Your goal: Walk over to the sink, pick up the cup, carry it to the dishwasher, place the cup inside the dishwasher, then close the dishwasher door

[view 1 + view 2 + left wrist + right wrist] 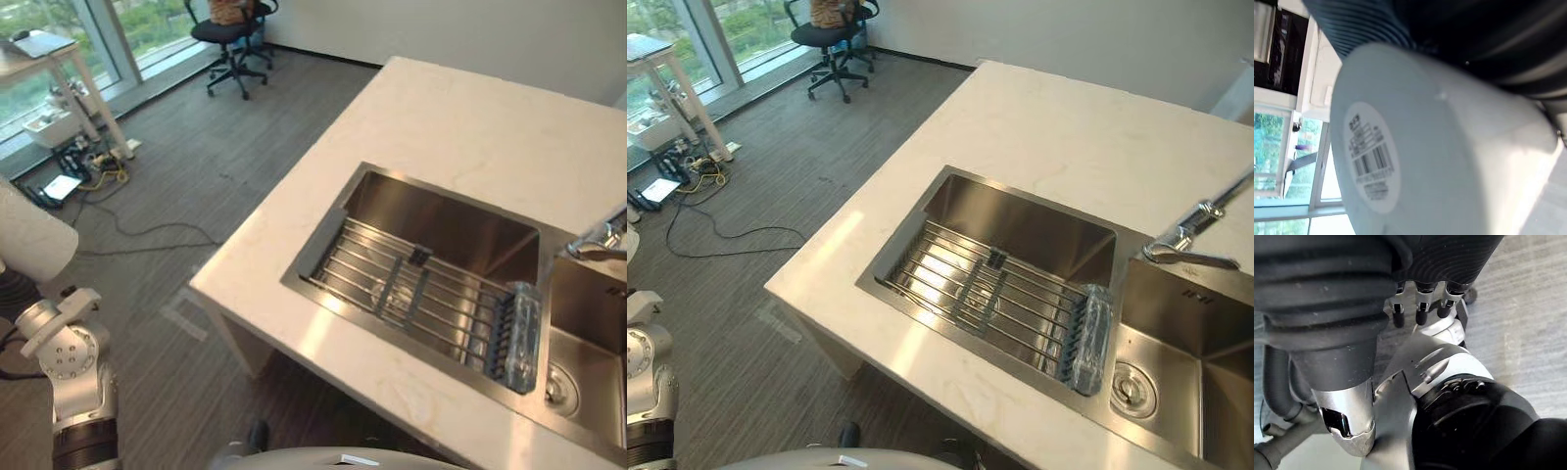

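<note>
Left of the sink (431,264), white cup (1415,161) against the left hand (1474,29), grip cannot be told, right hand (1421,313) slack-fingered: carry level, turn slowly for the dishwasher.

pale stone counter (1068,127) holds a steel sink (1029,223) with wire rack (950,264).

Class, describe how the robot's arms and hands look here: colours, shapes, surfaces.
The left arm is silver-grey metal, with a round joint plate dotted with small holes and a dark ribbed band below. The left hand shows a dark, finely ribbed cover. The right hand has the same ribbed cover, silver fingers with dark tips, and a thick silver thumb.
</note>
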Controlling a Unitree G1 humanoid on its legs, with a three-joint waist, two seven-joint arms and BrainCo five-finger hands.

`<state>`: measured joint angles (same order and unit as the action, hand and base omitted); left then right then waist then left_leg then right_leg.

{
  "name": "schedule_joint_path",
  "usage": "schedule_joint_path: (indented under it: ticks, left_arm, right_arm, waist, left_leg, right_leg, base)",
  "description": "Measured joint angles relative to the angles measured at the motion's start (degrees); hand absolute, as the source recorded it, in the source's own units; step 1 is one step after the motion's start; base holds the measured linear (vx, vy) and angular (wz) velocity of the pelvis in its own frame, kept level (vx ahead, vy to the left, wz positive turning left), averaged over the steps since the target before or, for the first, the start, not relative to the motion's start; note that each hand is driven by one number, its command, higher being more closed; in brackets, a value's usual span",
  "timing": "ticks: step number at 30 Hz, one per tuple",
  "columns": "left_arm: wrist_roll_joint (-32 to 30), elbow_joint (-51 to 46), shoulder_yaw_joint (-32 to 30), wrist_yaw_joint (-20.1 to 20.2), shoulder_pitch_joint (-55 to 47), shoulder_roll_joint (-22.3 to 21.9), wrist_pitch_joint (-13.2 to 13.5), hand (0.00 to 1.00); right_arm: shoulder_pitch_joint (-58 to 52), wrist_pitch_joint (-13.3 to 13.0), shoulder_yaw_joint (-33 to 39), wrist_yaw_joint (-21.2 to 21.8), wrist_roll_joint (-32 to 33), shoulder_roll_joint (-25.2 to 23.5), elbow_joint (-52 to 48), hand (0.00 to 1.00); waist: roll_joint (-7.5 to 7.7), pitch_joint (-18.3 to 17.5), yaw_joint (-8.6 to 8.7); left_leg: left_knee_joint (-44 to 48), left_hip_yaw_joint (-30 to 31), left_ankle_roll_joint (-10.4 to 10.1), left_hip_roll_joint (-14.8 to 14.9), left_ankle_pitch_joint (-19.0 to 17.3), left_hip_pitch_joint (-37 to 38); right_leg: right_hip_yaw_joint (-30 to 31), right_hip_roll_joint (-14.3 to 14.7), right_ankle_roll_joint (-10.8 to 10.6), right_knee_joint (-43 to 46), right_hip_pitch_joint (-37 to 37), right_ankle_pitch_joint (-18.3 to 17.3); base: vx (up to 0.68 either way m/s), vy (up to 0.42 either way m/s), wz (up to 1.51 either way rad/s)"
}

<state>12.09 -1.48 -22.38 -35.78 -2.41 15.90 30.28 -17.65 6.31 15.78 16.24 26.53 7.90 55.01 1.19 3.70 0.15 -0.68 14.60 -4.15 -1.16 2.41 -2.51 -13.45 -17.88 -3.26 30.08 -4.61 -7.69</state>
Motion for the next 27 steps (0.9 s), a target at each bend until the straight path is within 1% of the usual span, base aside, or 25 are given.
schedule_joint_path:
  ticks: [1, 3, 4, 5, 6, 7, 8, 9, 10, 12, 13, 14, 15, 16, 17, 18, 19, 20, 21, 22, 23, 24, 25, 26, 27]
  left_arm:
    - [0.0, -0.02, -0.01, -0.24, -0.26, -0.05, 0.08, 1.0]
    - [-0.03, -0.22, -0.38, -0.76, -0.99, -0.07, 0.64, 1.0]
    - [-0.03, -0.84, -0.68, -1.4, -1.32, -0.21, 1.08, 1.0]
    - [0.02, -2.65, -0.92, -1.39, -1.64, -0.85, 1.24, 1.0]
    - [0.02, -3.69, -1.09, -1.26, -1.73, -1.3, 1.57, 1.0]
    - [0.03, -5.42, -1.7, -1.11, -2.04, -1.77, 2.47, 1.0]
    - [-0.02, -6.43, -2.43, -0.85, -2.36, -2.1, 3.33, 1.0]
    - [-0.09, -6.61, -2.34, -0.77, -2.42, -2.65, 3.64, 1.0]
    - [-0.9, -7.03, -2.3, -0.11, -2.9, -3.44, 3.95, 1.0]
    - [-1.0, -7.22, -2.77, 1.79, -3.58, -3.44, 4.83, 1.0]
    - [-0.99, -7.46, -2.99, 2.36, -3.62, -3.43, 4.85, 1.0]
    - [-1.04, -8.1, -3.77, 3.72, -3.96, -3.4, 4.82, 1.0]
    - [-1.17, -8.17, -4.26, 5.08, -4.08, -3.36, 4.63, 1.0]
    - [-1.18, -8.11, -4.34, 5.42, -4.11, -3.36, 4.54, 1.0]
    - [-1.11, -7.91, -4.4, 6.89, -4.21, -3.35, 3.74, 1.0]
    - [-1.08, -7.14, -4.0, 8.77, -4.02, -3.25, 3.33, 1.0]
    - [-1.06, -6.69, -3.48, 9.56, -3.66, -3.1, 3.21, 1.0]
    - [-0.95, -6.93, -1.17, 10.77, -2.75, -2.7, 2.53, 1.0]
    - [-0.93, -7.52, 2.16, 12.36, -2.51, -2.26, 1.91, 1.0]
    - [-0.9, -7.24, 2.79, 13.34, -2.24, -2.0, 1.67, 1.0]
    - [1.6, -5.59, 4.55, 15.26, 1.42, -2.51, 0.5, 1.0]
    - [5.46, -5.2, 6.57, 16.58, 7.55, -2.2, -0.75, 1.0]
    - [7.6, -5.2, 7.7, 16.7, 10.04, -1.48, -1.18, 1.0]
    - [10.58, -5.3, 9.55, 16.99, 13.18, 0.06, -1.71, 1.0]
    - [11.43, -5.34, 10.61, 17.24, 14.25, 0.52, -1.89, 1.0]
  right_arm:
    - [0.26, 0.05, -0.31, 0.01, -0.01, 0.03, -0.07, 0.0]
    - [1.55, 0.18, -2.5, -0.05, 0.06, 0.47, -0.11, 0.0]
    - [2.89, 0.35, -5.18, -0.01, 0.05, 0.55, -0.29, 0.0]
    - [3.93, 1.42, -7.44, -1.3, -0.4, 1.05, -0.24, 0.0]
    - [3.98, 1.74, -8.31, -1.29, -0.39, 1.48, -0.26, 0.0]
    - [4.15, 2.3, -9.08, -1.31, -0.46, 1.89, -0.32, 0.0]
    - [4.41, 2.73, -9.67, -1.41, -0.44, 2.33, -0.23, 0.0]
    - [4.57, 2.69, -10.03, -1.34, -0.26, 2.58, -0.44, 0.0]
    - [4.36, 2.74, -10.18, -1.18, 0.13, 3.81, -1.23, 0.0]
    - [4.46, 3.78, -10.86, -1.26, 0.19, 6.04, -1.28, 0.0]
    - [4.63, 4.0, -11.12, -1.23, 0.19, 6.58, -1.23, 0.0]
    - [5.48, 4.25, -11.13, -1.21, 0.16, 6.9, -0.35, 0.0]
    - [5.96, 4.42, -11.11, -1.21, 0.15, 6.85, 0.38, 0.0]
    - [6.07, 4.54, -11.11, -1.19, 0.15, 6.86, 0.51, 0.0]
    - [6.39, 4.79, -11.07, -1.01, 0.06, 6.74, 1.44, 0.0]
    - [6.86, 4.77, -10.92, -0.89, -0.01, 6.19, 2.87, 0.0]
    - [6.99, 4.68, -10.68, -0.87, -0.16, 5.85, 3.02, 0.0]
    - [6.94, 4.02, -9.77, -0.12, -0.77, 6.12, 3.04, 0.0]
    - [6.86, 3.38, -7.64, 0.71, -1.73, 7.75, 1.89, 0.0]
    - [7.05, 3.24, -6.7, 0.72, -2.23, 7.51, 2.45, 0.0]
    - [8.15, 2.51, -3.5, 0.78, -2.36, 5.72, 2.67, 0.0]
    - [8.69, 1.69, -0.53, 0.62, -2.56, 3.51, 2.79, 0.0]
    - [8.86, 1.26, 0.36, 0.45, -2.71, 3.33, 2.85, 0.0]
    - [8.21, 0.3, 3.22, -0.15, -2.77, 3.79, 2.35, 0.0]
    - [7.84, 0.15, 4.58, -0.25, -2.75, 4.61, 2.28, 0.0]
  waist:
    - [0.17, -0.14, -0.15]
    - [0.09, 0.06, -0.57]
    - [0.89, 0.05, -0.71]
    - [1.16, 0.15, -1.0]
    - [1.14, 0.19, -1.43]
    - [1.12, 0.24, -2.67]
    - [0.72, 0.66, -3.18]
    - [0.05, 1.08, -3.06]
    - [-1.93, 1.54, -3.07]
    - [-4.07, 1.51, -3.37]
    - [-4.5, 1.57, -3.47]
    - [-4.9, 1.67, -3.59]
    - [-4.86, 1.62, -3.56]
    - [-4.89, 1.59, -3.53]
    - [-5.42, 1.19, -3.29]
    - [-4.86, 1.15, -3.0]
    - [-3.24, 1.34, -2.96]
    - [-5.04, 1.95, -3.18]
    - [-8.78, 1.95, -2.99]
    - [-8.65, 1.67, -2.21]
    - [-7.94, 1.25, 1.94]
    - [-5.11, 2.13, 2.65]
    - [-4.89, 2.65, 2.32]
    - [-5.39, 2.76, 2.78]
    - [-6.16, 2.67, 3.28]
  left_leg:
    - [0.52, -0.01, -0.01, -0.08, 0.02, -0.64]
    - [1.91, -0.41, -0.14, -0.37, 0.13, -2.24]
    - [3.08, -1.19, -0.48, -0.65, 0.34, -3.27]
    - [4.7, -2.36, -0.63, -0.9, 0.3, -4.65]
    - [5.49, -2.44, -1.0, -0.9, 0.25, -5.4]
    - [6.44, -2.77, -1.75, -0.87, 0.41, -6.54]
    - [6.86, -2.52, -2.69, -0.57, 0.76, -6.98]
    - [7.08, -2.24, -3.27, 0.06, 1.19, -6.76]
    - [6.56, -3.82, -3.73, 1.97, 1.18, -6.71]
    - [4.42, -7.07, -3.78, 5.11, 1.22, -5.89]
    - [3.83, -7.9, -3.77, 5.58, 1.21, -5.58]
    - [2.87, -10.56, -3.59, 6.52, 1.1, -5.29]
    - [1.66, -13.72, -3.22, 7.52, 0.94, -5.19]
    - [1.31, -14.76, -3.03, 7.79, 0.81, -5.18]
    - [0.01, -18.16, -1.53, 8.58, -0.42, -5.25]
    - [-0.52, -21.24, -0.63, 9.0, -3.55, -5.79]
    - [0.06, -23.06, -0.03, 9.12, -3.65, -6.47]
    - [5.97, -27.21, 3.79, 9.95, -1.28, -9.03]
    - [7.01, -25.67, 3.73, 12.08, 8.91, -11.15]
    - [5.08, -25.49, 1.5, 11.53, 7.79, -11.62]
    - [0.07, -30.98, 7.46, 9.44, -0.32, -12.67]
    - [5.4, -40.4, 11.97, 7.98, -0.86, -13.87]
    - [10.91, -43.76, 13.46, 8.41, 0.91, -14.18]
    - [19.49, -49.24, 15.14, 10.28, 2.65, -12.26]
    - [20.38, -50.98, 14.79, 10.92, 3.84, -9.71]
  right_leg:
    - [0.26, 0.03, -0.52, 0.22, -0.32, -0.03]
    - [0.64, 0.0, -3.04, 0.45, -0.66, -1.35]
    - [1.28, 0.11, -3.57, 0.19, -0.37, -3.5]
    - [2.24, 0.54, -3.73, -1.67, 0.59, -5.24]
    - [2.37, 0.87, -3.65, -2.73, 0.99, -6.31]
    - [2.47, 1.41, -3.65, -4.42, 1.51, -8.8]
    - [2.39, 1.94, -5.87, -5.65, 2.27, -11.41]
    - [1.72, 2.59, -5.5, -4.97, 2.78, -11.6]
    - [0.39, 3.53, -4.89, -4.38, 3.45, -11.83]
    - [-1.42, 4.73, -4.25, -4.5, 4.7, -11.75]
    - [-1.63, 4.86, -4.02, -4.5, 4.71, -11.61]
    - [-1.94, 5.02, -3.65, -4.51, 4.51, -11.37]
    - [-2.76, 5.06, -3.34, -4.63, 4.53, -11.14]
    - [-3.08, 5.3, -3.39, -4.65, 4.54, -10.99]
    - [-3.49, 5.49, -3.0, -5.17, 4.54, -10.11]
    - [-4.55, 5.23, -2.79, -6.78, 4.58, -8.57]
    - [-5.03, 4.1, -2.81, -7.27, 4.38, -8.0]
    - [-6.59, 4.26, -3.23, -4.9, 2.82, -8.18]
    - [-7.7, 7.03, -2.39, -0.33, 0.55, -11.24]
    - [-7.0, 8.22, -0.76, 0.33, -1.13, -12.8]
    - [-5.7, 7.19, 1.26, -0.5, -3.28, -11.78]
    - [-9.32, 0.74, 0.24, 0.84, -5.52, -10.38]
    - [-10.68, -1.81, 0.49, 2.08, -6.51, -10.04]
    - [-13.93, -5.27, 0.49, 3.78, -7.32, -10.04]
    - [-15.34, -6.16, 0.07, 4.54, -7.1, -10.32]
  base:
    - [0.0, -0.066, 0.24]
    - [-0.05, -0.066, 0.19]
    - [-0.1, -0.095, 0.25]
    - [-0.12, -0.104, 0.29]
    - [-0.17, -0.112, 0.19]
    - [-0.2, -0.145, 0.12]
    - [-0.23, -0.164, 0.16]
    - [-0.3, -0.174, 0.38]
    - [-0.39, -0.184, 0.48]
    - [-0.34, -0.155, 0.46]
    - [-0.13, -0.064, 0.32]
    - [-0.11, -0.041, 0.28]
    - [-0.11, -0.041, 0.25]
    - [-0.08, -0.057, 0.29]
    - [-0.02, -0.037, 0.35]
    - [-0.02, 0.021, 0.4]
    - [-0.01, 0.085, 0.46]
    - [-0.05, -0.006, 0.48]
    - [-0.13, -0.085, 0.49]
    - [-0.22, -0.135, 1.41]
    - [-0.21, -0.078, 1.94]
    - [-0.14, -0.076, 2.02]
    - [-0.08, -0.097, 1.41]
    - [-0.08, -0.083, 0.9]
    - [-0.14, -0.071, 1.38]
